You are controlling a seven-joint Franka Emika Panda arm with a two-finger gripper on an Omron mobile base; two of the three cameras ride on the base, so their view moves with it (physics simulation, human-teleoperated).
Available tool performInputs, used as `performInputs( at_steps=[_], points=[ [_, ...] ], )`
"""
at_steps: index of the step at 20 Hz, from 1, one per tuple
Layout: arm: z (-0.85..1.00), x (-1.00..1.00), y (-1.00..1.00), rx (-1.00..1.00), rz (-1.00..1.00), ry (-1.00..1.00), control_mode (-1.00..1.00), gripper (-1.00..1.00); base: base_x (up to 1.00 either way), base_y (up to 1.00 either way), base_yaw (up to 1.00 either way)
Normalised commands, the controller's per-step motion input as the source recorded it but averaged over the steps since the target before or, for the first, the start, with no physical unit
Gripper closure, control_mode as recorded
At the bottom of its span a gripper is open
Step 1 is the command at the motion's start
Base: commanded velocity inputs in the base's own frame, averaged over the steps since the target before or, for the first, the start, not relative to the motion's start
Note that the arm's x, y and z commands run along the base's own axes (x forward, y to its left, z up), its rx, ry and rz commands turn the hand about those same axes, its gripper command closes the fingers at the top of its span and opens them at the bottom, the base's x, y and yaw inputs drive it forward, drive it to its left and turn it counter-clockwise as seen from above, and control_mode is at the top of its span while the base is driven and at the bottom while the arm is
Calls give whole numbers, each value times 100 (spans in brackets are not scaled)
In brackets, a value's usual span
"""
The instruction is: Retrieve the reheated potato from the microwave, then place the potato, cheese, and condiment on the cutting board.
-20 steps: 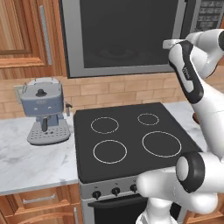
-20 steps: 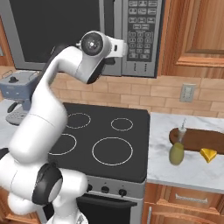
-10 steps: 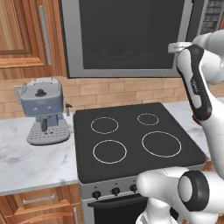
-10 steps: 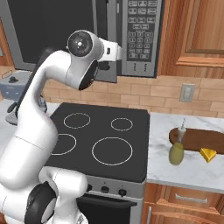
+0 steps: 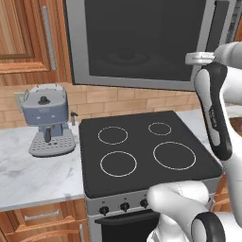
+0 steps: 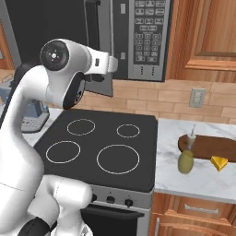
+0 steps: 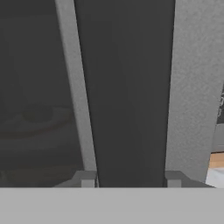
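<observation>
While the white arm reaches up to the microwave (image 6: 138, 37), its gripper (image 7: 130, 177) sits right at the door's dark vertical handle (image 7: 131, 92), and from the hand camera the 2 fingertips (image 7: 85, 178) stand either side of that bar, spread wide apart, apparently clamped on it. Behind the microwave's glass door (image 5: 137, 38) a dim round plate shape shows, but the potato itself can't be made out. Below the microwave lies the black cooktop (image 5: 142, 151) with 4 ring burners. Right of the microwave and down on the marble counter (image 6: 203, 177), the cutting board (image 6: 216, 147) lies flat; the condiment (image 6: 186, 159) stands upright at the board's near left edge, and the cheese (image 6: 219, 162) rests at its front edge. Left of the microwave, a blue-grey coffee machine (image 5: 46, 118) stands on the counter.
</observation>
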Motion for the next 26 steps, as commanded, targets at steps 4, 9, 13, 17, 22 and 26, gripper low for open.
performInputs(
  at_steps=[4, 9, 13, 17, 22, 26],
  points=[
    [10, -60, 36, 0, -8, 0, -100, 100, 0, 0, 0],
    [8, -60, 38, 0, -8, 0, -100, 100, 0, 0, 0],
    [2, -59, 43, 1, -18, 0, -100, 100, 0, 0, 0],
    [0, -55, 44, 0, -13, -1, -100, 100, 0, 0, 0],
    [0, -47, 46, 7, -22, -2, -100, 100, 0, 0, 0],
    [0, -36, 47, 5, -18, -1, -100, -100, 0, 0, 0]
  ],
)
